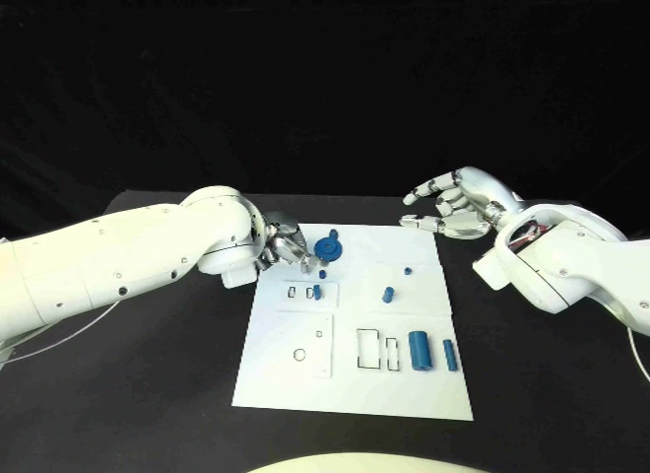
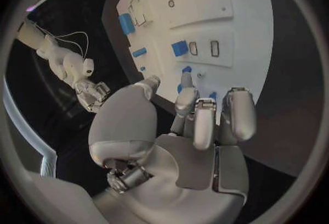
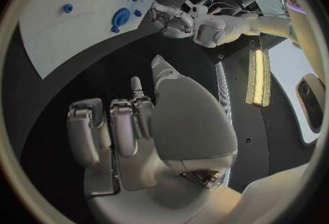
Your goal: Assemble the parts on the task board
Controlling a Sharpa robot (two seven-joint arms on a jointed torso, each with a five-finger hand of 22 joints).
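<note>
The task board [image 1: 283, 379], a white plate without legible writing, lay mid-table on the black table [image 1: 155, 414] against a dark backdrop. Blue parts [image 1: 419, 351] rested on it. The left hand [image 1: 286, 246] hovered at the board's far left edge beside a round blue part [image 1: 330, 246]; whether it grasped anything could not be told. The right hand [image 1: 457, 202] was released, fingers apart, beyond the board's far right corner.

The left hand [image 1: 286, 246] has its fingers curled downward, while the right hand [image 1: 456, 202] hangs with fingers apart, holding nothing.
</note>
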